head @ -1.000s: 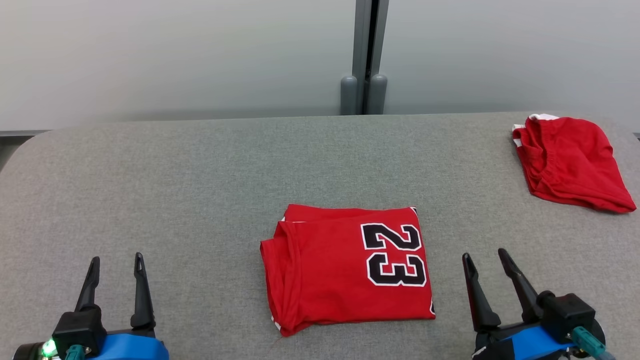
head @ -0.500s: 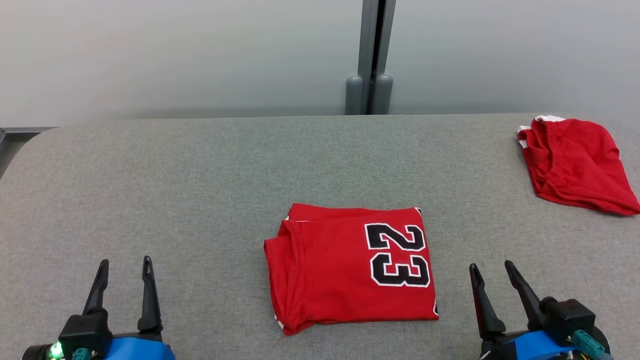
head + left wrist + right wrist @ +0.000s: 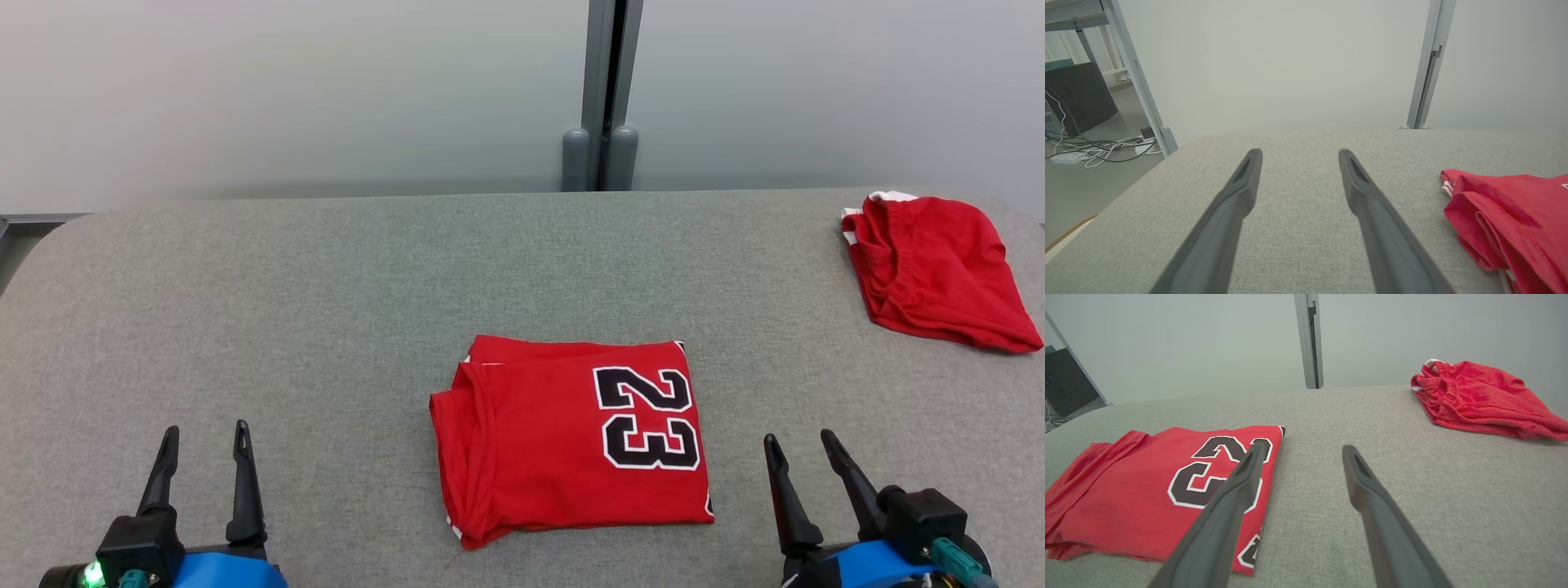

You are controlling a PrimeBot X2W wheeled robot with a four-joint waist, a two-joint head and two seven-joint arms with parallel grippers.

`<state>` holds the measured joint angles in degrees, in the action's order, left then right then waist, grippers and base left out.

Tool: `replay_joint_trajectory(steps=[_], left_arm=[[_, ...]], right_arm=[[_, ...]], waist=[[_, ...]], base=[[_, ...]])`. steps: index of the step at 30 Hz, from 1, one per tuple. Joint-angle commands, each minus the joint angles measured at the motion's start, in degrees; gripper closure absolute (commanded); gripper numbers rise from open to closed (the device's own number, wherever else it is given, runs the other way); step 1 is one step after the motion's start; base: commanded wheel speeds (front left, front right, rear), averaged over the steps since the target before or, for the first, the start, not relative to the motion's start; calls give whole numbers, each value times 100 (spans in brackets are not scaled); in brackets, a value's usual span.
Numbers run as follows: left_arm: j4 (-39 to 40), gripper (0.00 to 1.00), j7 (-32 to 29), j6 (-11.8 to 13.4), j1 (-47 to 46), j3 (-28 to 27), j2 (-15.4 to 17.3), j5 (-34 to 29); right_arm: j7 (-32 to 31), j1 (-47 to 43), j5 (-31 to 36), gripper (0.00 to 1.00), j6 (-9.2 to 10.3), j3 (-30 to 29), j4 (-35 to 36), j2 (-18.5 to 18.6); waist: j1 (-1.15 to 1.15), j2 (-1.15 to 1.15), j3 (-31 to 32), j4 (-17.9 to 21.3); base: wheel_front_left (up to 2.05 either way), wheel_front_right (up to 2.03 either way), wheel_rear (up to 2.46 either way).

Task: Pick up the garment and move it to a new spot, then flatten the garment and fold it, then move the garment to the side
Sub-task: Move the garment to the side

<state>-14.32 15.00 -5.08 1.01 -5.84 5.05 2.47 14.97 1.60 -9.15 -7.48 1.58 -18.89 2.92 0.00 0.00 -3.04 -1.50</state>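
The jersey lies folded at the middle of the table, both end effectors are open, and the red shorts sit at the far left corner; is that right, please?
Not quite: the shorts sit at the far right corner, as the head view shows. The jersey lies folded at the middle of the table, and the left end effector and right end effector are open.

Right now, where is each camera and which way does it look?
Head view: up high, facing forward and down at table, jersey, shorts; left claw and right claw open.
Left wrist view: on that arm, facing along left claw over bare table.
Right wrist view: on that arm, facing along right claw, shorts far right.
Shared: both wrist views see the jersey.
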Motion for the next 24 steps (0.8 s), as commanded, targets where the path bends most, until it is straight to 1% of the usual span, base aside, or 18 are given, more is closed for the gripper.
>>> replay_joint_trajectory(steps=[1,6,12,18,24], left_arm=[[1,0,24,12,37,4,4,13],[15,0,24,48,-15,-10,-3,35],[6,0,24,60,-162,-8,-13,54],[32,0,24,78,-293,31,-38,41],[-11,0,24,60,-416,25,-32,82]], right_arm=[[11,45,0,0,-3,3,-9,-1],[-31,299,-18,0,-3,128,-76,-1],[-230,1058,92,0,-3,402,-369,2],[-761,1818,75,0,-2,678,-1072,4],[-937,2109,-163,0,-2,826,-1844,5]], waist=[[0,0,-5,1],[0,0,-36,1],[0,0,-125,-31],[0,0,-281,-88],[0,0,-425,-152]], base=[[0,0,0],[0,0,0],[0,0,0],[0,0,0],[0,0,0]])
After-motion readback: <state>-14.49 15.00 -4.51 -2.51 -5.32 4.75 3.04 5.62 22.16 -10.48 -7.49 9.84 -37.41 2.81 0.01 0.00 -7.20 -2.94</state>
